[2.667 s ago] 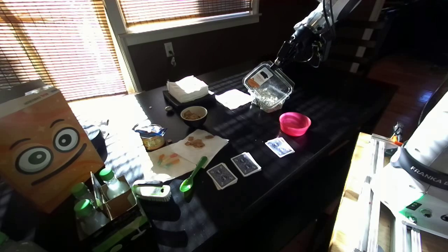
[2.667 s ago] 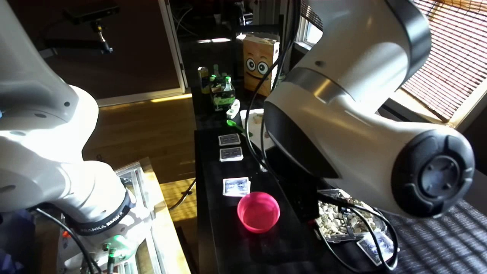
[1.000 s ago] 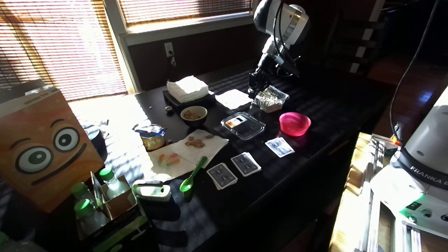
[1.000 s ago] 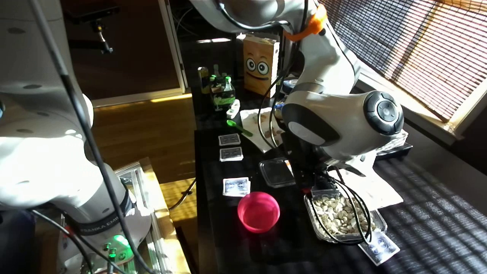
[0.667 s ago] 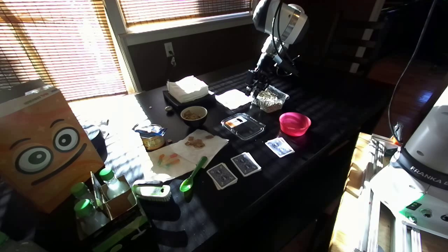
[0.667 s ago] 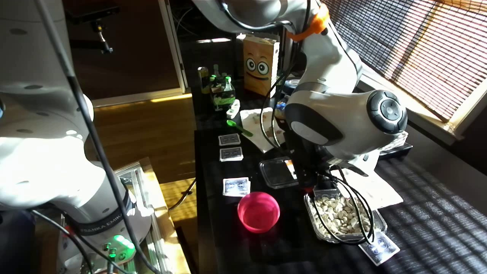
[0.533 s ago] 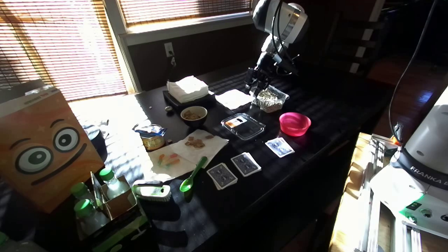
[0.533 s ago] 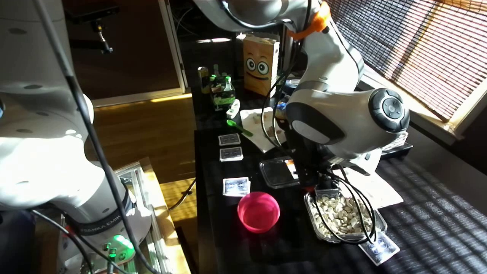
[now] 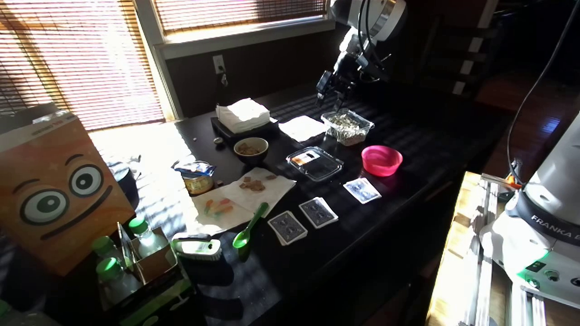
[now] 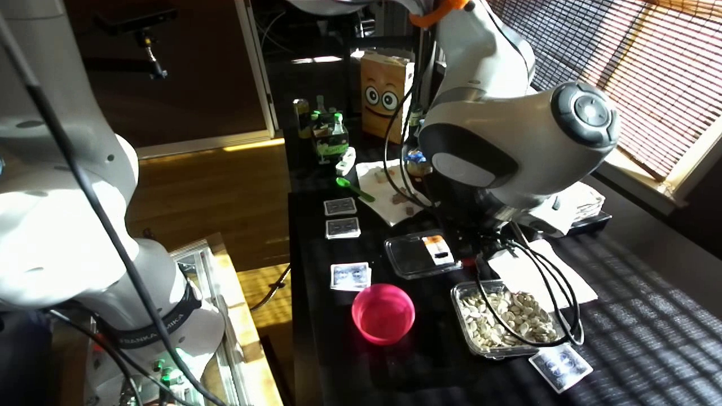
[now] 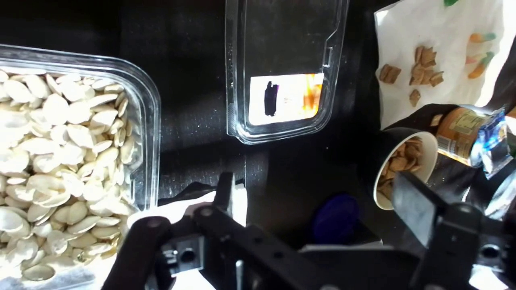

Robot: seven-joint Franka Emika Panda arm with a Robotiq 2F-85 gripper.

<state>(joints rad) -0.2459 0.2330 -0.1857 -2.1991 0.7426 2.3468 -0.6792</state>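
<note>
In an exterior view, the pincer (image 9: pixel 329 103) hangs released, spread wide, near the far left side of a clear tub (image 9: pixel 348 137) of pumpkin seeds (image 9: pixel 343 121). A plastic lid (image 9: pixel 316 164) lies nearer and left, a pink bowl (image 9: pixel 382 160) nearer and right.

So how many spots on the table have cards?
4 show in an exterior view: one pile near the green spoon, the next pile beside it, a third pile by the pink bowl, a fourth spot beside the seed container. The arm may hide more.

Blinds (image 9: pixel 240 14), playing cards (image 9: pixel 287 227), napkins (image 9: pixel 244 115) — it's a home.
</note>
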